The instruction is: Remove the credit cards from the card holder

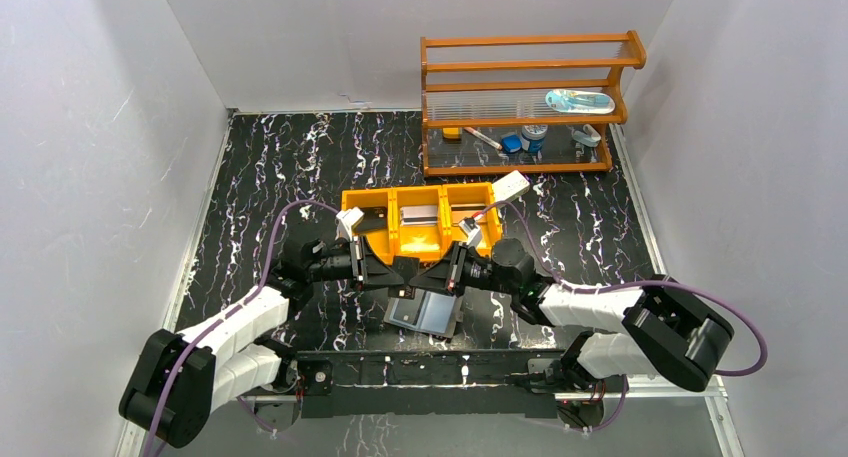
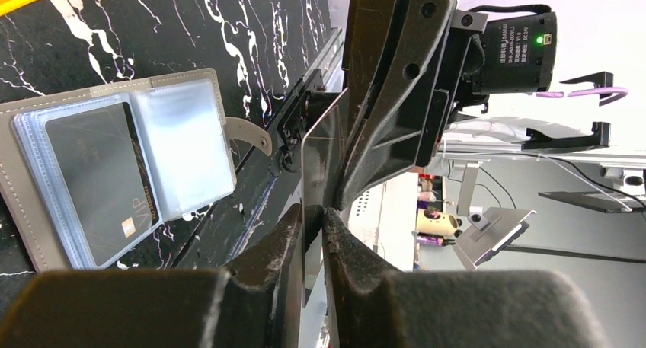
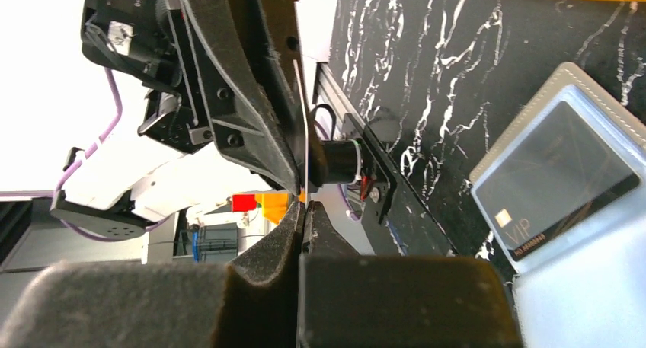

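The card holder (image 1: 428, 313) lies open on the black table near the arm bases, its pale pockets (image 2: 183, 146) up. A dark credit card (image 2: 99, 173) marked VIP (image 3: 556, 180) sits in one pocket. Above the holder the two grippers meet tip to tip around another thin credit card (image 2: 324, 131), seen edge-on (image 3: 305, 119). My right gripper (image 3: 303, 208) is shut on this card's edge. My left gripper (image 2: 314, 215) stands slightly parted around it, with a sliver of light beside the card. A silvery card (image 1: 420, 215) lies in the orange tray.
The orange three-compartment tray (image 1: 420, 189) stands just beyond the grippers, with a white box (image 1: 512, 186) at its right corner. An orange shelf rack (image 1: 520, 107) with small items stands at the back right. White walls close in both sides.
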Controlling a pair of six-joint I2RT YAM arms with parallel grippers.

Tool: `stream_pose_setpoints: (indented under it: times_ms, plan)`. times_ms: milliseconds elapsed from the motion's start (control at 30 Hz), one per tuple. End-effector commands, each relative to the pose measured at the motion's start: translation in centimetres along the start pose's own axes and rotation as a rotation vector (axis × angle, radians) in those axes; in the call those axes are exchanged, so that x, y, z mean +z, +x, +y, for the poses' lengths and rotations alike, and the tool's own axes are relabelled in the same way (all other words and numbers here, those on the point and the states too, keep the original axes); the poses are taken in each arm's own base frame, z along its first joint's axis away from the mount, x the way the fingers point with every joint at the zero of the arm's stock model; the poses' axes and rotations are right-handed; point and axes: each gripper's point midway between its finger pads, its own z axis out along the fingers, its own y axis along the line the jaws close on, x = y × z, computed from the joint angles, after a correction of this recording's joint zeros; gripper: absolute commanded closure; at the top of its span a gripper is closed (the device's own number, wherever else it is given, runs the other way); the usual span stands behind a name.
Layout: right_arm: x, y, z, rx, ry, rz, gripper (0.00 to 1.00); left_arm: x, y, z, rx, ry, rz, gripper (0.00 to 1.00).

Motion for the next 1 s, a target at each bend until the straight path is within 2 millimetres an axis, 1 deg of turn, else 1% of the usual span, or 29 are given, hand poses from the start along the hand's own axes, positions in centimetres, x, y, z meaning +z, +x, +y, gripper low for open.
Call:
stream_pose_setpoints:
  times_ms: [0, 100, 267, 300, 333, 533, 767, 833, 967]
  plan:
    - [0.2, -0.4, 2.3, -0.038, -0.100, -0.011, 0.99, -0.2, 0.3, -2.5, 0.055, 0.073, 0.051, 0.84]
    - [0.2, -0.3, 2.3, -0.040, -0.101, -0.006, 1.00, -0.2, 0.1, -3.0, 0.065, 0.087, 0.059, 0.80]
    - [0.2, -0.2, 2.3, -0.043, -0.103, 0.000, 1.00, 0.0, -0.3, -3.3, 0.081, 0.087, 0.062, 0.80]
    - [-0.2, 0.3, 1.0, -0.029, -0.074, 0.007, 1.00, 0.0, -0.4, -3.3, 0.078, 0.085, 0.062, 0.80]
    - [-0.4, 0.4, 0.6, -0.023, -0.066, 0.003, 1.00, 0.0, -0.4, -3.2, 0.079, 0.085, 0.063, 0.80]
    - [-0.6, 0.4, 0.3, -0.018, -0.059, -0.007, 1.00, -0.3, -0.8, -3.2, 0.079, 0.077, 0.041, 0.80]
    - [-0.7, 0.5, -0.2, -0.010, -0.052, -0.008, 1.00, -0.5, -1.0, -3.1, 0.077, 0.074, 0.043, 0.94]
    - [-0.7, 0.5, -0.2, -0.013, -0.052, -0.006, 1.00, -0.5, -1.0, -2.9, 0.073, 0.070, 0.039, 1.00]
    - [-0.7, 0.6, -0.5, -0.009, -0.044, -0.002, 0.96, -0.5, -1.3, -3.2, 0.082, 0.069, 0.031, 1.00]
